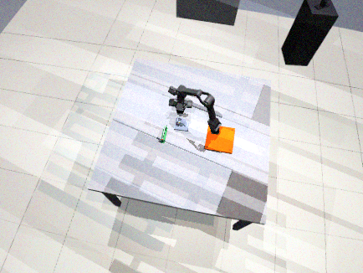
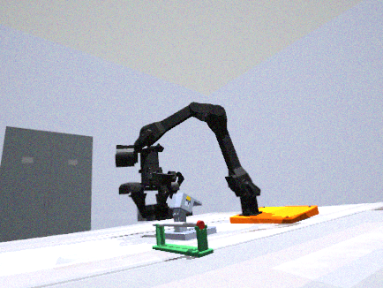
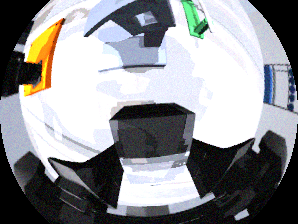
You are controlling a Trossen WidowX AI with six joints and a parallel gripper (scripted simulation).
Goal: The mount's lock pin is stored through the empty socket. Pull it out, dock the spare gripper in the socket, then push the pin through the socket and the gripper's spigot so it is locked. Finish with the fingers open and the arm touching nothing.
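Observation:
My gripper (image 1: 181,110) (image 3: 152,137) is shut on the spare gripper, whose dark blocky body (image 2: 156,212) (image 3: 152,137) shows between my fingers. They hang just behind and left of the mount in the exterior view, close to it; contact cannot be told. The grey-blue mount (image 1: 181,124) (image 2: 181,202) (image 3: 135,52) has a tilted socket head with a yellow mark, and no pin shows through it. The lock pin, with a red head (image 2: 200,224), lies across the two posts of a green rack (image 1: 165,133) (image 2: 181,250) (image 3: 193,21). The spare gripper's spigot is not clear.
An orange base plate (image 1: 226,140) (image 2: 282,213) (image 3: 46,55) lies under the arm's foot, right of the mount. The green rack stands in front of the mount in the exterior view. Dark cabinets stand beyond the table (image 1: 155,180).

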